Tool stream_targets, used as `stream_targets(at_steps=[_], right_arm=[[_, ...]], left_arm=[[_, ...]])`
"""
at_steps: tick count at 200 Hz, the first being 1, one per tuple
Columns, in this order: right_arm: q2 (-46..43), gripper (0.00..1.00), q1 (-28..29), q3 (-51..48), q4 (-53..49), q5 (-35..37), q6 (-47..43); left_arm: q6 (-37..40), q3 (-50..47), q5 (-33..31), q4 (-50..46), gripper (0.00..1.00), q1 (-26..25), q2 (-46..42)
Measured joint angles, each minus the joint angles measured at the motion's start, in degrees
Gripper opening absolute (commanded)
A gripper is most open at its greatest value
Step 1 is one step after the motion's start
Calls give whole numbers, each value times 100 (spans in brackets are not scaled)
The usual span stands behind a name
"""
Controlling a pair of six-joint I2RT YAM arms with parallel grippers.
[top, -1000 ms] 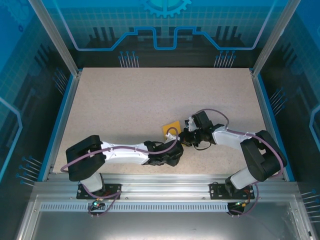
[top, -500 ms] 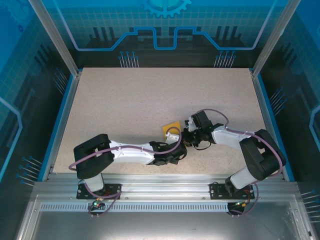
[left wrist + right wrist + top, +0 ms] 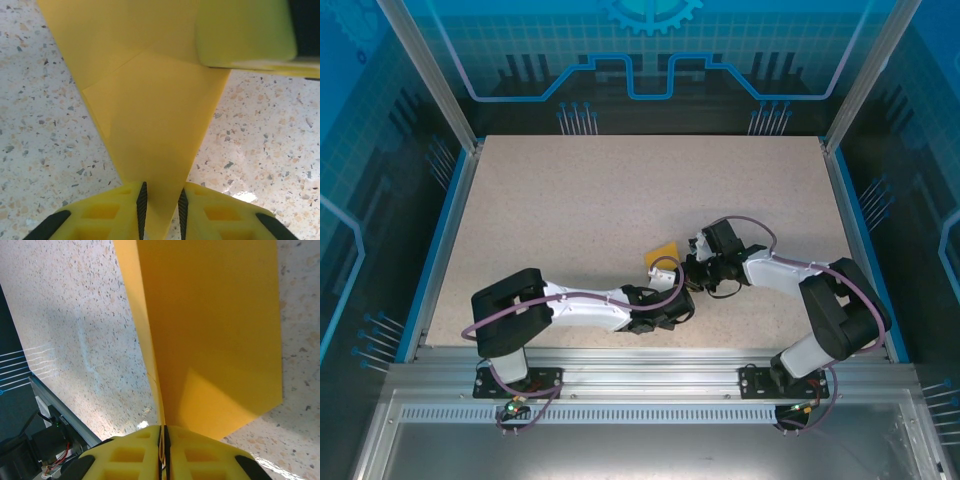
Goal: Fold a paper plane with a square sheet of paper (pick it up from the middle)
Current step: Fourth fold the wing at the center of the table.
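A thin orange-yellow sheet of paper [image 3: 665, 254], partly folded and creased, was seen just near of the middle of the speckled beige tabletop [image 3: 570, 200], held up between the two arms where their tips met. In the right wrist view, the right gripper [image 3: 162, 432] was found pressed together on the sheet, its yellow fingers [image 3: 125, 457] closed to a thin line, with a folded edge of the paper running straight into them and the rest of the sheet spread out beyond over the table. In the left wrist view, a pointed corner of the sheet was seen to taper down into the left gripper [image 3: 160, 202], whose dark pads [image 3: 142, 200] stood a narrow gap apart on either side of that point. Whether those pads were pressing the paper could not be told. A diagonal crease and an overlapping layer were visible across the sheet there, and a yellow-green finger was seen at its far upper edge.
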Motion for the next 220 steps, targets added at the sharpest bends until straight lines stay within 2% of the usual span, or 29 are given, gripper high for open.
stream_targets(at_steps=[22,62,90,117,175,213,220], right_arm=[[22,13,0,33,-42,0,-4],[63,13,0,59,-79,0,-33],[85,13,0,76,-90,0,-61],[122,13,0,109,-133,2,-87],[129,14,0,118,-199,0,-153],[127,20,0,195,-310,-2,-247],[129,24,0,232,-365,0,-291]], left_arm=[[2,0,-28,-13,23,-9,0],[-2,0,-46,-66,30,-9,0],[-11,0,-44,-44,29,-9,0],[-94,0,-44,-17,25,-9,0],[-184,0,-44,92,9,-9,0],[-291,-129,-46,251,3,-9,-24],[-293,-201,-46,289,3,-9,-50]])
